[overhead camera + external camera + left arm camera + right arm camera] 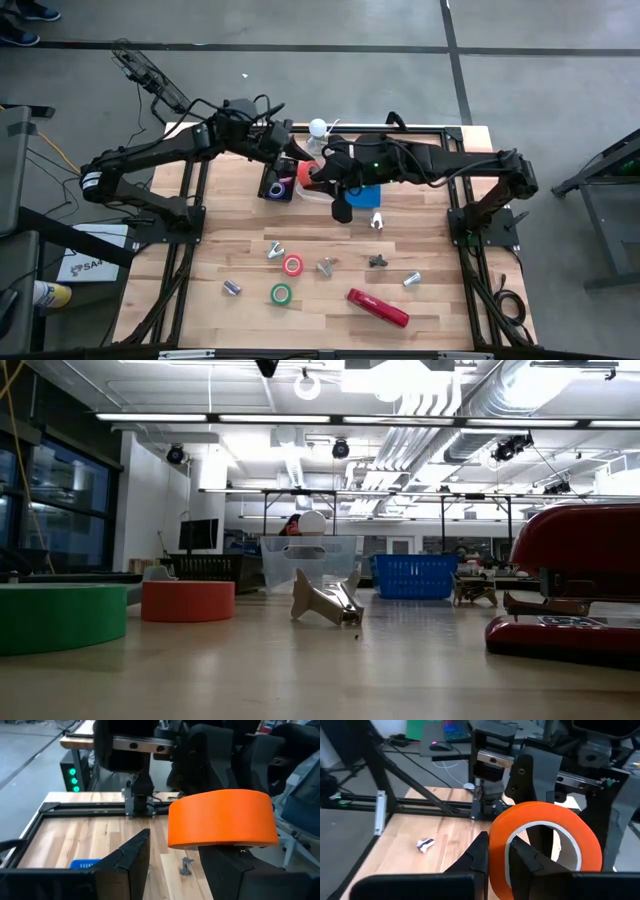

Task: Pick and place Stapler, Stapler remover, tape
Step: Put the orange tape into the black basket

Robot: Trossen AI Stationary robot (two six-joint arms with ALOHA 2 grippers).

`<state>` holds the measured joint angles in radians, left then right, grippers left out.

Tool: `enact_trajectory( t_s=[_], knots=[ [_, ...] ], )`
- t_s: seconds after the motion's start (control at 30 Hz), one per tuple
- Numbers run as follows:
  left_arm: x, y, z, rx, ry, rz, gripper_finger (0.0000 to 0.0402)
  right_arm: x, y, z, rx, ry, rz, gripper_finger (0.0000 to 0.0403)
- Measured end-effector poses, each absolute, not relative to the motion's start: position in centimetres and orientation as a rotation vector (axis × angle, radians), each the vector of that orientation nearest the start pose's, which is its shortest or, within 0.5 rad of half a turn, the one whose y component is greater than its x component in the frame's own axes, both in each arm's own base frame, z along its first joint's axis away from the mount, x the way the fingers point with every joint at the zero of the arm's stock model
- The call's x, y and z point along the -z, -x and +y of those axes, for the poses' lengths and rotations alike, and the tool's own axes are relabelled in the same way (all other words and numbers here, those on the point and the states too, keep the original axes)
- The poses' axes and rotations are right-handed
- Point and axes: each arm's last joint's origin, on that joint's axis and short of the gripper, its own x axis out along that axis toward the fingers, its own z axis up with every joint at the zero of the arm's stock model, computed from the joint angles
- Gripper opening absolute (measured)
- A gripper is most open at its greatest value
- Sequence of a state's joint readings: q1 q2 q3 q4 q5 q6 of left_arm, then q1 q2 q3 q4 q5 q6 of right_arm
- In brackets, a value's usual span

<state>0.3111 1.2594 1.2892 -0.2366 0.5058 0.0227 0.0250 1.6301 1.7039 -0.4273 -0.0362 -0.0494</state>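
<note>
At the counter's twelve o'clock edge, your right tool (316, 176) is grasping one orange tape roll (305, 171).

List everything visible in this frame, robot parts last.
stapler: one, red, table's front right
green tape roll: one, green, front centre
red tape roll: one, red, just behind the green one
orange tape roll: one, orange, held up at the back between the arms
small metal pieces: about six, silvery or dark, scattered mid-table; likely staple removers
tray: one, blue, back centre
left gripper: dark, beside the orange roll
right gripper: dark, fingers pinching the orange roll's wall
</note>
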Motion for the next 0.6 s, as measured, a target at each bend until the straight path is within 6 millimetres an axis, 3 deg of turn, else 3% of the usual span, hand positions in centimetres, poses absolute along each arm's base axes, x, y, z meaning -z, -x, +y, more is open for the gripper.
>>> enact_trajectory(
  t_s=[0.6],
  knots=[
    [-41.1,-26.6,7.1,0.177,0.028,0.115,0.0161,-43.1,-34.3,1.3,-0.178,0.036,0.307,0.0031]
  ],
)
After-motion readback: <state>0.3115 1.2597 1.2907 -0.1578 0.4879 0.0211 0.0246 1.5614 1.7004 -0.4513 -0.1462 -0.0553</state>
